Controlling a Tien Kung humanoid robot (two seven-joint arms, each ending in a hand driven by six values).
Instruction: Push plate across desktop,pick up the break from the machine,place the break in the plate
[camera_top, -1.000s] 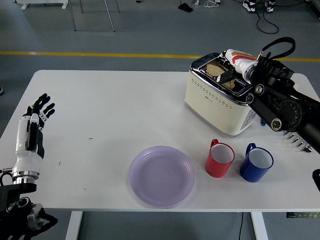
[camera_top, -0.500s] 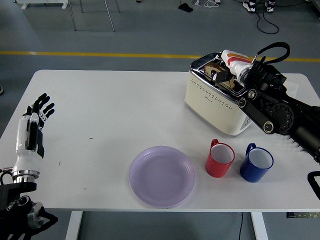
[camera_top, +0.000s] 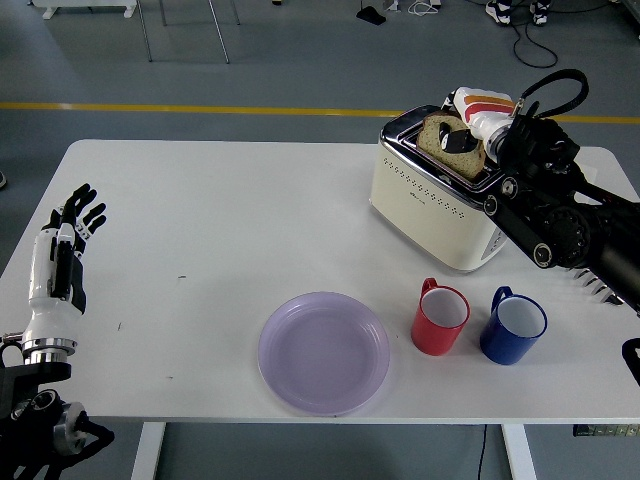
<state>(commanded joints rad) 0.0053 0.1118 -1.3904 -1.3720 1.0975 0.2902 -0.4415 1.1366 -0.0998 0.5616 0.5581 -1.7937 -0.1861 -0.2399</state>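
The right hand (camera_top: 470, 135) grips a brown slice of bread (camera_top: 447, 143) that stands partly raised out of the cream-coloured toaster (camera_top: 430, 205) near the far right corner of the white counter (camera_top: 200, 250). The translucent purple plate (camera_top: 324, 352) lies by the near edge, beside a red mug (camera_top: 439, 318) and a blue mug (camera_top: 512, 326). The left hand (camera_top: 70, 225) rests at the left edge, fingers spread and empty.

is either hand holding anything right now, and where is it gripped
The right hand pinches the slice of bread at its upper right part, lifted partly out of the toaster. The left hand is open at the table's left edge, holding nothing.
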